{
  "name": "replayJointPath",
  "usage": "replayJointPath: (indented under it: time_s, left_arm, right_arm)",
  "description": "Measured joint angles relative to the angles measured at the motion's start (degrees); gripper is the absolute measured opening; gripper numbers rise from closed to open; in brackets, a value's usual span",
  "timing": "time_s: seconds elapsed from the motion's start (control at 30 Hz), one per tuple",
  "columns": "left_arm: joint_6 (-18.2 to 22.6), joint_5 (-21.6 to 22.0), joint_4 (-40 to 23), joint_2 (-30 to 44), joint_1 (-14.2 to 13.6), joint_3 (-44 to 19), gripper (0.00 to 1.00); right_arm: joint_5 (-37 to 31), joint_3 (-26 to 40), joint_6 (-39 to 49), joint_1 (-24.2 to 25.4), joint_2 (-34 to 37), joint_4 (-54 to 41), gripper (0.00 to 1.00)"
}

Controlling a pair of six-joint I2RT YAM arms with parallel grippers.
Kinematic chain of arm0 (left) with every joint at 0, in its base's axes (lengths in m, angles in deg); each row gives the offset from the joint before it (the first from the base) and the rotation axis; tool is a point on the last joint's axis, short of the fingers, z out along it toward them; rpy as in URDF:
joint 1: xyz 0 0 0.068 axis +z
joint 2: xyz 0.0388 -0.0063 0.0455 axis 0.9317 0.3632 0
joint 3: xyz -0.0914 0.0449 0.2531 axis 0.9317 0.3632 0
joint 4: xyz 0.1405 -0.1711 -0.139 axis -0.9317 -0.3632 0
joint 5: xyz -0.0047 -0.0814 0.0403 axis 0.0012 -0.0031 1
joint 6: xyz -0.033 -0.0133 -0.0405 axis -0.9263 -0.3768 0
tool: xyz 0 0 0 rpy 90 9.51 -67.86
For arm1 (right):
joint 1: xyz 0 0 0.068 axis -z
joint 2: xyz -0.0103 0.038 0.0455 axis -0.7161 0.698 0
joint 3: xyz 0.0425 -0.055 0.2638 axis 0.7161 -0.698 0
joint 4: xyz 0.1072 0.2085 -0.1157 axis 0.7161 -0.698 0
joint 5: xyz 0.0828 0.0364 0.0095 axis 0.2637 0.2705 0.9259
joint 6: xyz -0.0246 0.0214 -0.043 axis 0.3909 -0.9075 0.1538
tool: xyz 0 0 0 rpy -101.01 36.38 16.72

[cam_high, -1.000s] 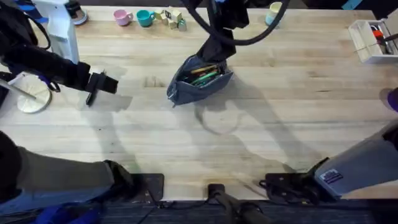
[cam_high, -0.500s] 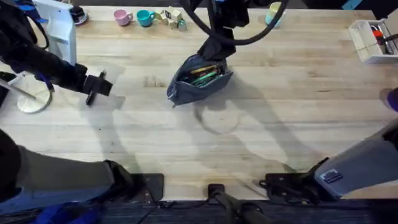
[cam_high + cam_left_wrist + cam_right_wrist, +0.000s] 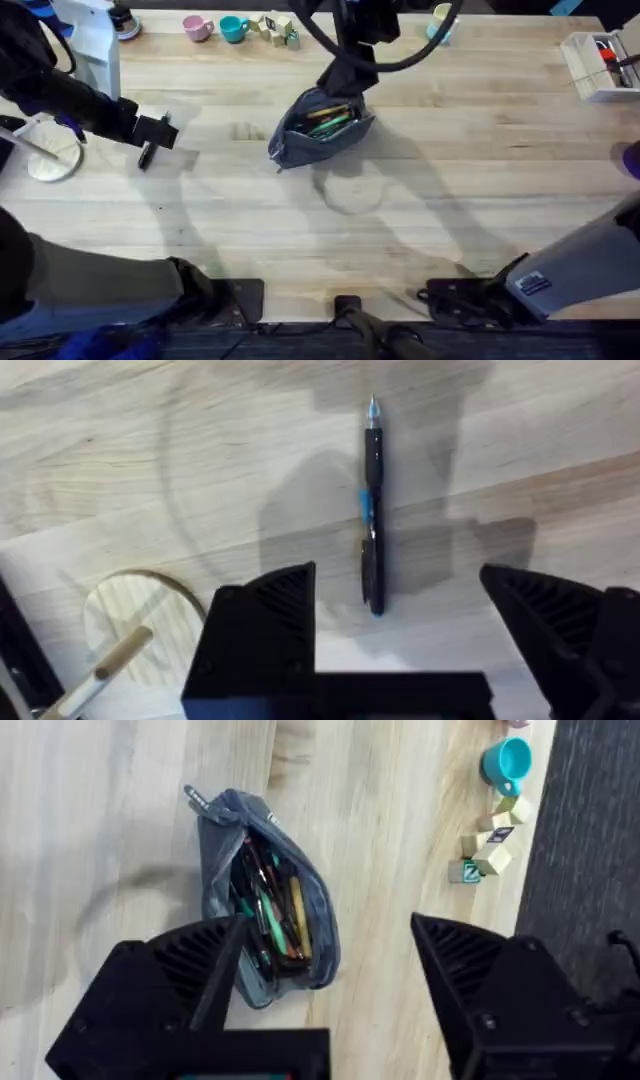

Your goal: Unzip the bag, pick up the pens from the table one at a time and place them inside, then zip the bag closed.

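Light-wood table (image 3: 450, 200), planked, carrying everything. Grey-blue bag (image 3: 320, 125) at the far middle, unzipped and gaping, several pens (image 3: 265, 915) already lying inside; no shift in it over the last second. Hanging just above the bag's far end, the right gripper (image 3: 320, 950), fingers spread wide, holding nothing, as a second ago. Over at the left side, the left gripper (image 3: 400, 580), drifted a little further left than a second ago, fingers parted and empty. Now lined up over one loose pen (image 3: 372, 510), black with a blue clip, flat on the wood between the two fingers and untouched. Likely meaning: alignment for the next pick about finished, descent and closing yet to come, zipping shut some way off.
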Motion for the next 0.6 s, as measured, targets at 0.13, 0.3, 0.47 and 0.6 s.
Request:
replayJointPath:
  time_s: [0.13,0.3,0.47,0.6]
  left_arm:
    - [0.00,0.01,0.33,2.41,0.00,0.00,0.996]
    - [0.00,0.03,0.43,7.52,0.00,0.00,0.995]
    - [-0.01,0.10,0.46,9.48,0.00,-1.02,0.996]
    - [0.00,0.12,0.16,9.90,0.00,-1.46,0.972]
  right_arm:
    - [0.00,0.00,0.00,0.00,-0.01,0.62,0.997]
    - [0.00,0.00,0.00,0.00,0.00,0.81,0.997]
    - [-0.01,0.00,0.00,0.00,0.01,1.10,0.998]
    - [0.00,0.00,0.00,0.00,-0.01,1.19,0.997]
